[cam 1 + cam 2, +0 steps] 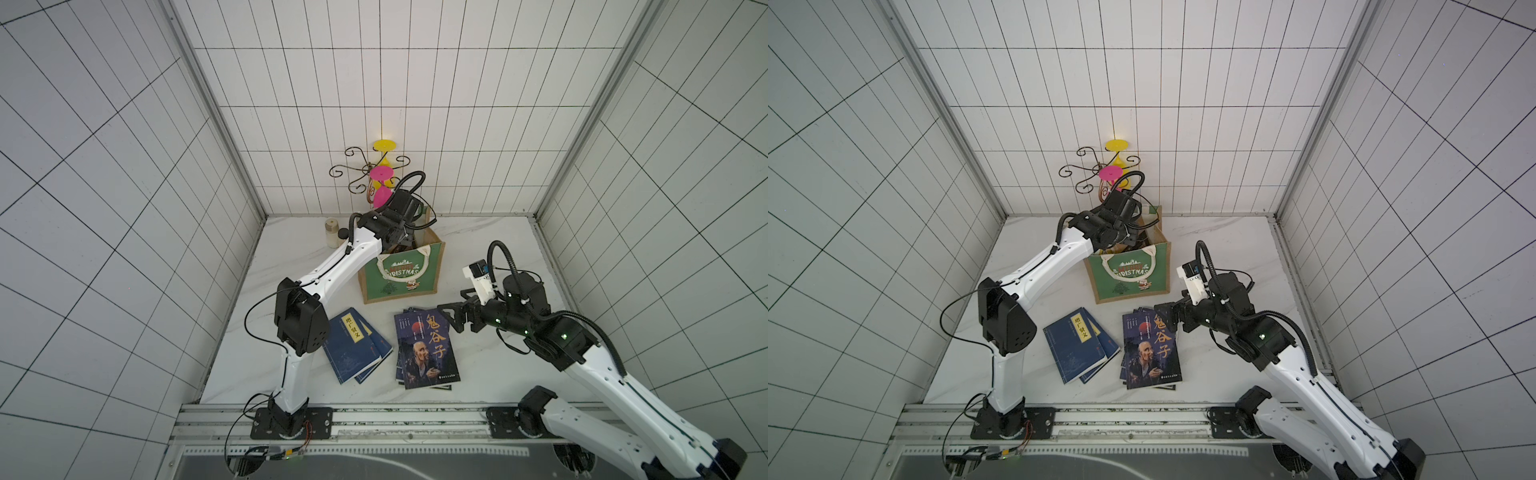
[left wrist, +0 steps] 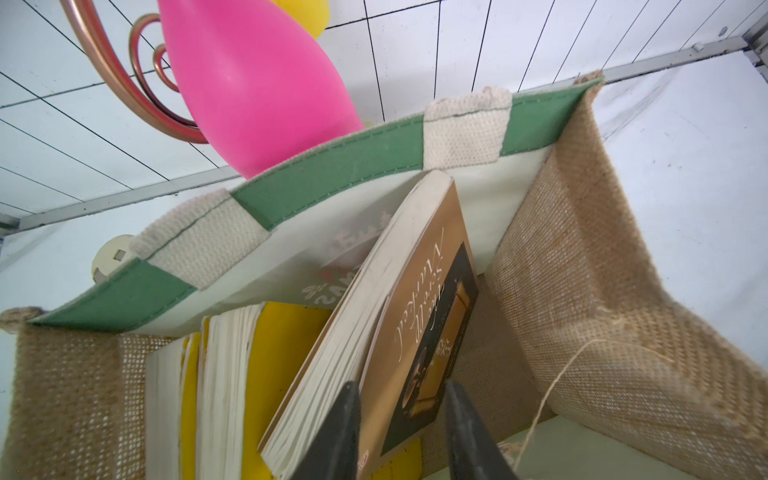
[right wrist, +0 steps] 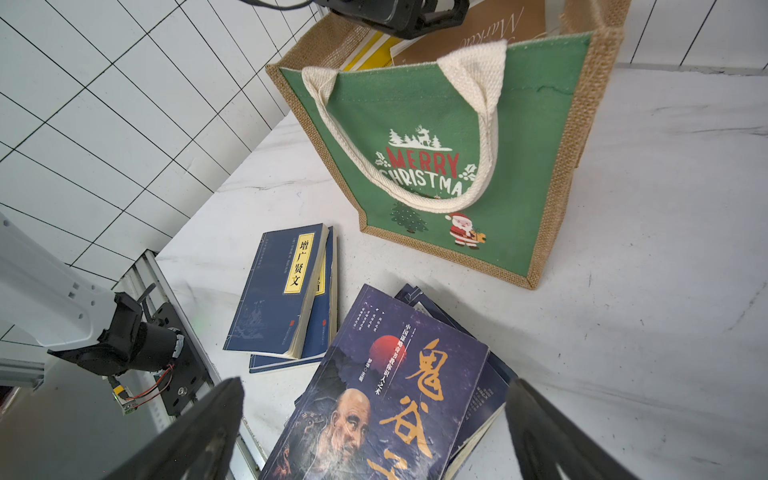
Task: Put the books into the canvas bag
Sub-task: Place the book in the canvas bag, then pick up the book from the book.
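Observation:
The canvas bag stands upright at the back of the table. My left gripper hangs in its mouth, open. A brown book leans inside the bag between the fingers, with a gap on one side. Yellow books stand beside it in the bag. On the table in front lie two navy books and a stack topped by a dark illustrated book. My right gripper hovers wide open over that stack's far right corner, holding nothing.
A wire rack with pink and yellow cups stands just behind the bag, and the pink cup is close to the bag's rim. A small jar sits at the back left. Tiled walls enclose the table; a metal rail runs along the front.

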You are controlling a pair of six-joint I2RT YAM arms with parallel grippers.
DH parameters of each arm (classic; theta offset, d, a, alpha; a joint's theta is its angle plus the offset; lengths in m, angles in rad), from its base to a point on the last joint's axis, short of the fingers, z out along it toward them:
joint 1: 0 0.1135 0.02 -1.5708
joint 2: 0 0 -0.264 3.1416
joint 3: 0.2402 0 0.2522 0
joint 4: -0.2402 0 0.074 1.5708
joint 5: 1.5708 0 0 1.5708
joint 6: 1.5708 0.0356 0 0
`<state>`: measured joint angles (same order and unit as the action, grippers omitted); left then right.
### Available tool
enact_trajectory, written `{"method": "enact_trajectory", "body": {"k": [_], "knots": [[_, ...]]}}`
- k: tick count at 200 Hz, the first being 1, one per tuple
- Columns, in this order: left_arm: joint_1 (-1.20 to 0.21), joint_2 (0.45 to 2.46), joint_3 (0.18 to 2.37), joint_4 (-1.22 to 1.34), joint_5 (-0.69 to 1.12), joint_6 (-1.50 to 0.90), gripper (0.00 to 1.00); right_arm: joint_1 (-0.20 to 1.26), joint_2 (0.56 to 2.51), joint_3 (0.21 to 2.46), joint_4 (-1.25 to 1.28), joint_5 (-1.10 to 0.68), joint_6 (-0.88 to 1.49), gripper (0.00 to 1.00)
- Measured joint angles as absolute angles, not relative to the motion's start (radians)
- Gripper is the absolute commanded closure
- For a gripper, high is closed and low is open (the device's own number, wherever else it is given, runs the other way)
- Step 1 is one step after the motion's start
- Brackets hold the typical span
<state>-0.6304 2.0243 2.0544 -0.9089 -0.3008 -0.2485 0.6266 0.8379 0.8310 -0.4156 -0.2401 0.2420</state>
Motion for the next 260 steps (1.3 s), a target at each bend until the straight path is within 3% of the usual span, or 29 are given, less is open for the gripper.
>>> {"method": "enact_trajectory", "body": {"k": [51, 106, 161, 199, 260], "knots": [[-0.599, 1.944, 2.04, -0.917, -0.221, -0.213, 0.27, 0.627, 0.846, 0.815, -0.413, -0.229, 0.248, 0.01], [-0.614, 1.575, 1.787, -0.869, 0.057, -0.148, 0.03, 0.626, 0.879, 0.769, -0.403, -0.22, 0.287, 0.01], [-0.785, 1.295, 1.269, -0.751, 0.229, -0.173, 0.03, 0.626, 0.882, 0.645, -0.38, -0.258, 0.355, 0.01], [-0.801, 1.172, 0.905, -0.589, 0.298, -0.297, 0.03, 0.638, 0.882, 0.557, -0.344, -0.285, 0.418, 0.01], [-0.798, 1.213, 0.642, -0.282, 0.366, -0.478, 0.03, 0.697, 0.913, 0.481, -0.243, -0.287, 0.471, 0.01]]}}
